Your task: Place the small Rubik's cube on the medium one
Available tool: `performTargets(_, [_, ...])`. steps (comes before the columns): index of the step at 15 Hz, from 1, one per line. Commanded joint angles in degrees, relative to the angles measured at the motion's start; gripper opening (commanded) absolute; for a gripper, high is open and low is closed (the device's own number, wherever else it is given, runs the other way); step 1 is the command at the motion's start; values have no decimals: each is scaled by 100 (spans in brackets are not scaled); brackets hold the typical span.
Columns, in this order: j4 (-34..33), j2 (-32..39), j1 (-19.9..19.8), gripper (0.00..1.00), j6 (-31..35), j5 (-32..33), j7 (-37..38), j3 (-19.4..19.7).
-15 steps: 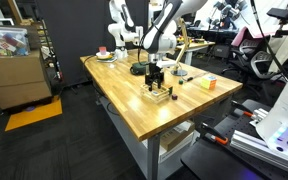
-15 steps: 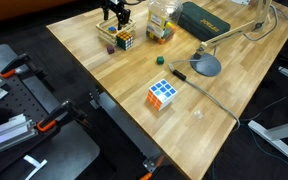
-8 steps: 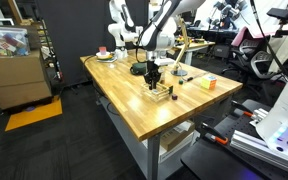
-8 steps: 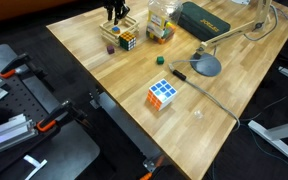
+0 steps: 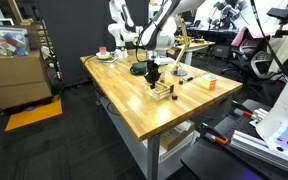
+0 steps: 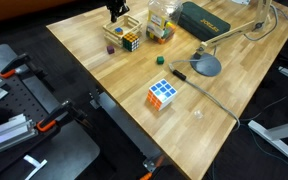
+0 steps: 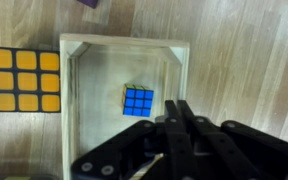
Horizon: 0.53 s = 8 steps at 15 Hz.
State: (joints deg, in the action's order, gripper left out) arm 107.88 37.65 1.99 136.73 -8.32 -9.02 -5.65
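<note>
In the wrist view the small Rubik's cube (image 7: pixel 137 101), blue face up, lies inside a shallow wooden box (image 7: pixel 119 42). The medium Rubik's cube (image 7: pixel 24 80), orange face up, sits on the table just outside the box's left wall. My gripper (image 7: pixel 177 106) hangs above the box, a little right of the small cube. Its fingers are pressed together with nothing between them. In an exterior view the gripper (image 6: pixel 115 9) hovers over the box (image 6: pixel 115 32) at the far corner, with the medium cube (image 6: pixel 130 41) beside it.
A large Rubik's cube (image 6: pixel 162 95) lies mid-table. A small purple block (image 6: pixel 109 46) and a green one (image 6: pixel 159 60) sit near the box. A desk lamp (image 6: pixel 206 65), a clear container (image 6: pixel 160 24) and a green case (image 6: pixel 206 19) stand further along.
The jaws have gone from wide open to shut, taking nothing. The gripper has lifted slightly above the wooden box. The small and medium cubes have shifted slightly with the box.
</note>
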Motion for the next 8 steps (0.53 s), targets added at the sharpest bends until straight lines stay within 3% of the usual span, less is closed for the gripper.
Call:
performTargets(1, [23, 102, -127, 41, 73, 32, -89, -60])
performTargets(8, [139, 64, -209, 89, 174, 24, -115, -58])
